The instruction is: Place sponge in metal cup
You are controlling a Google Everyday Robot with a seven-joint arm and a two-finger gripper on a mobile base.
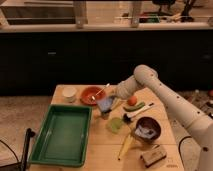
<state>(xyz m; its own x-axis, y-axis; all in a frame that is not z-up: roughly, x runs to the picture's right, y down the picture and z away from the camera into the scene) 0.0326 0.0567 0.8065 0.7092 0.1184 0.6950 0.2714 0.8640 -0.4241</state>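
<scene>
A blue sponge [106, 103] is at the tip of my gripper [109, 101], tilted, right over the small metal cup [105, 114] near the table's middle. The sponge's lower edge is at the cup's mouth; I cannot tell whether it touches the cup. The gripper is opening at the sponge. My white arm [150, 82] reaches in from the right.
A green tray [62, 135] lies at the left. A white cup [69, 93] and a red bowl [91, 95] with a spoon stand behind. An orange fruit [132, 101], a brush [139, 112], a green item [116, 125], a dark bowl [148, 130], a banana [125, 145] and a brown block [153, 156] lie right of the cup.
</scene>
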